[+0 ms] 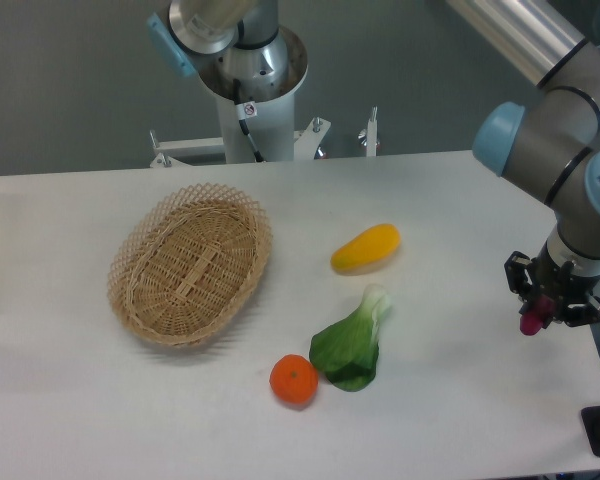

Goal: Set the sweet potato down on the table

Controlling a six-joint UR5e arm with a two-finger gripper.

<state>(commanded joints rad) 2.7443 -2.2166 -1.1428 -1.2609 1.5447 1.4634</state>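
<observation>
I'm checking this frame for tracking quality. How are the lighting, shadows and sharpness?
Fixed camera: light is soft and even, no glare on the table; only faint shadows under the basket; the sweet potato in the claw is small and mostly hidden.

Even, bright overhead light washes the white table (450,400) nearly flat, with mild glare toward its left side. Shadows are soft and short, hugging the wicker basket (191,264) and the orange fruit (294,380). Focus is fairly sharp throughout, though the grey backdrop looks dim and slightly grainy
</observation>
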